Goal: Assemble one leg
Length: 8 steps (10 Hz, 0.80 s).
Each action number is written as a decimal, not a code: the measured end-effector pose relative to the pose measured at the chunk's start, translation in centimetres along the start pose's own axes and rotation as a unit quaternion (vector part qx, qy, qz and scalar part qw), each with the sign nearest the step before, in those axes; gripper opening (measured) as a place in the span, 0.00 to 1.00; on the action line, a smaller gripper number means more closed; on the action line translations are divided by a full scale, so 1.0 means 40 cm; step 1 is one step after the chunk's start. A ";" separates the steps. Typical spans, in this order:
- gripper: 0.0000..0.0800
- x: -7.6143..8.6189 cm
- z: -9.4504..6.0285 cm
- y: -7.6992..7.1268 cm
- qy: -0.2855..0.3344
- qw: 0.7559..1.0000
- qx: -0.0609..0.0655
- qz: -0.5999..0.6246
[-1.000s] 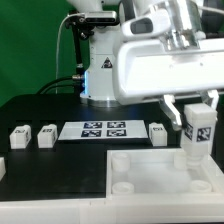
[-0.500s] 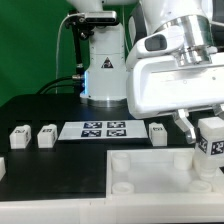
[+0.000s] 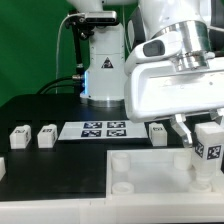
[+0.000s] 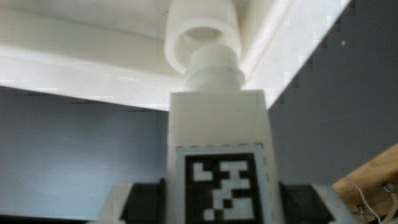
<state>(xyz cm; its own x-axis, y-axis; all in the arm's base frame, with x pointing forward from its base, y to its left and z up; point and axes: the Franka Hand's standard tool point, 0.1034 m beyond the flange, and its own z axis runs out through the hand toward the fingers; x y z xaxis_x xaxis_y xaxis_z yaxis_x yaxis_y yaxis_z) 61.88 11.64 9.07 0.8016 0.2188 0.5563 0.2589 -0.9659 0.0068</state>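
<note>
My gripper is shut on a white leg and holds it upright at the exterior view's right, over the near right corner of the white tabletop. In the wrist view the leg fills the middle between the dark fingers, tag facing the camera. Its threaded tip is at a round corner socket of the tabletop; I cannot tell if it has entered. Three more legs lie on the black table: two at the exterior view's left and one right of the marker board.
The marker board lies flat behind the tabletop. The robot base stands at the back with cables on its left. A small white part shows at the exterior view's left edge.
My gripper has carried the leg toward the exterior view's right and a little lower, over the tabletop's corner. The last half second shows only a slight shift.
</note>
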 end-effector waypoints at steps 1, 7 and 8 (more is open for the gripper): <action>0.36 -0.004 0.003 0.000 -0.002 1.000 0.000 0.000; 0.36 -0.037 0.032 0.004 0.006 1.000 -0.002 -0.001; 0.36 -0.038 0.033 0.005 0.012 1.000 -0.004 -0.002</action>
<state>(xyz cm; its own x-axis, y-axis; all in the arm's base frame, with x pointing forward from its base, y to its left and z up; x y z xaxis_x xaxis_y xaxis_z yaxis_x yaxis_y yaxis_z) 61.43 11.28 7.13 0.7869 0.2193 0.5768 0.2580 -0.9660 0.0152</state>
